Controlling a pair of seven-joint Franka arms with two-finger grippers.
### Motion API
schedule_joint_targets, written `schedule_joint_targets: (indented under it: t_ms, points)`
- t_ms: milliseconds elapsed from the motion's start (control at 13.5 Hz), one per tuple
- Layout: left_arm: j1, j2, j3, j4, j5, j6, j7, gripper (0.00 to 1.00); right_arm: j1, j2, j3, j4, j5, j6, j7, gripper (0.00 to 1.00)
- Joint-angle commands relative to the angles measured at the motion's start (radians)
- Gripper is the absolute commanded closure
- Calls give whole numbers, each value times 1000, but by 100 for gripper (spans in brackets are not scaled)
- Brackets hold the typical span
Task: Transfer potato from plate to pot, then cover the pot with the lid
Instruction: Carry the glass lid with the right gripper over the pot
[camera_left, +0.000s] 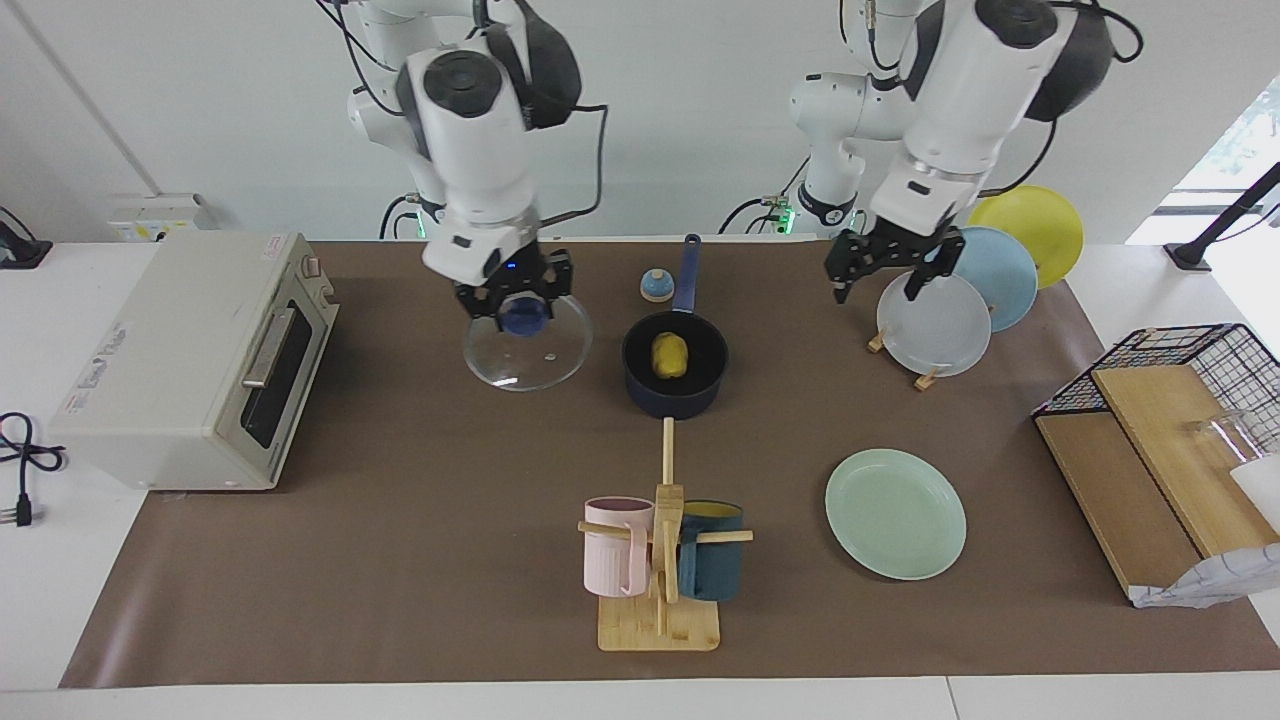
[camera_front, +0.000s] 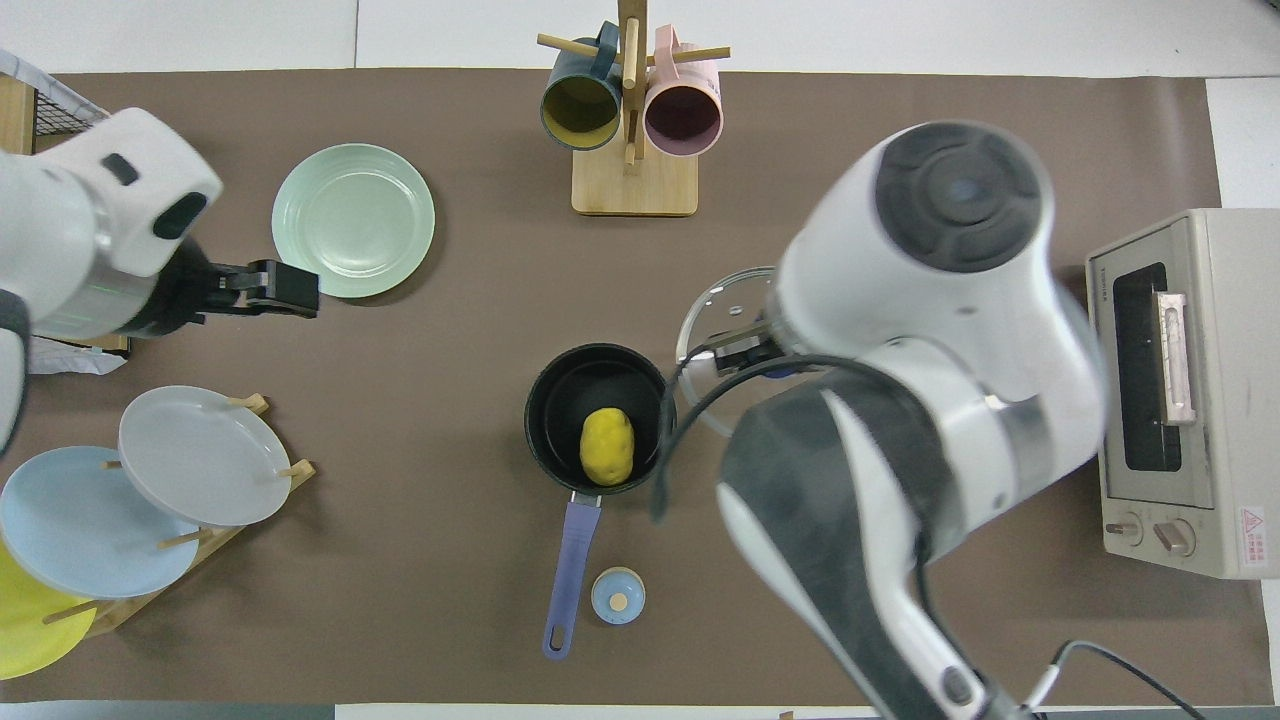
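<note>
The yellow potato (camera_left: 670, 354) (camera_front: 607, 446) lies inside the dark blue pot (camera_left: 676, 392) (camera_front: 548, 400), whose long handle points toward the robots. The mint-green plate (camera_left: 895, 512) (camera_front: 353, 220) sits bare on the mat, farther from the robots than the pot. My right gripper (camera_left: 522, 316) (camera_front: 748, 352) is shut on the blue knob of the clear glass lid (camera_left: 530, 365) (camera_front: 715, 305), which hangs just beside the pot toward the right arm's end. My left gripper (camera_left: 875, 285) (camera_front: 290, 290) is raised by the plate rack, open and holding nothing.
A toaster oven (camera_left: 190, 360) stands at the right arm's end. A mug rack (camera_left: 660, 560) with two mugs stands farther from the robots than the pot. A small bell (camera_left: 655, 285) sits by the pot handle. A plate rack (camera_left: 935, 320) and a wire basket (camera_left: 1170, 400) are at the left arm's end.
</note>
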Motion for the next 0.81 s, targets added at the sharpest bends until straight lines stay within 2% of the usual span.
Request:
schedule_joint_targets:
  t_ms: [0,222,369,517,739]
  points:
    - [133,-13,-15,-7,-8,-34,172,0,81,159,3,169,1,10,151,100]
    - [164,-14,-14,-7,-8,-39,184,0,201,210,6,159,-17,72,250,100]
    - [164,-15,-6,-3,-5,-71,184,0,196,214,7,143,-36,80,275,100]
    - [155,-13,-6,26,15,-109,184,0,196,214,7,88,-36,140,275,100]
    - [149,-12,4,31,17,-128,184,0,209,231,7,74,-39,155,282,100]
